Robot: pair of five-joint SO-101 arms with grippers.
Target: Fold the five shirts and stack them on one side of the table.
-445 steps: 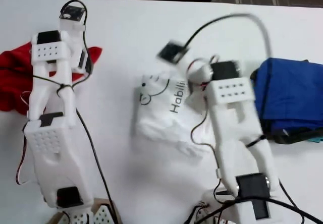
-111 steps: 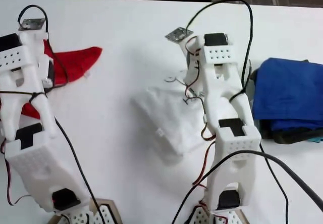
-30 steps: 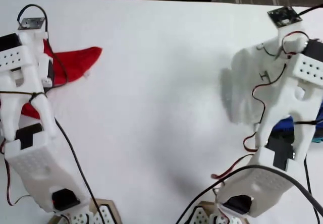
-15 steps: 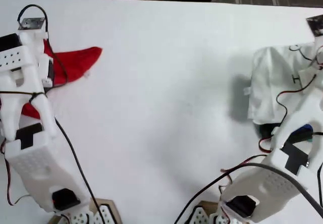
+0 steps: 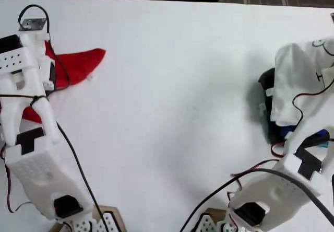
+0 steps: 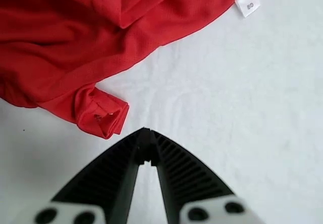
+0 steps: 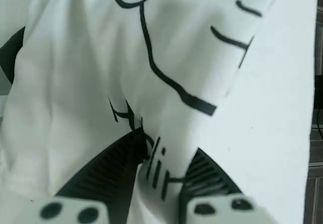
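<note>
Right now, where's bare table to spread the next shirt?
Bare: the wide middle of the table, between the red shirt and the shirt stack. Crowded: right side, where the right gripper holds the white shirt over that stack; left edge, with the red shirt under the left arm.

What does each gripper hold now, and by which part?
The right gripper pinches the white shirt with black print by a fold in its printed area. The left gripper is shut on nothing, near the crumpled red shirt.
</note>
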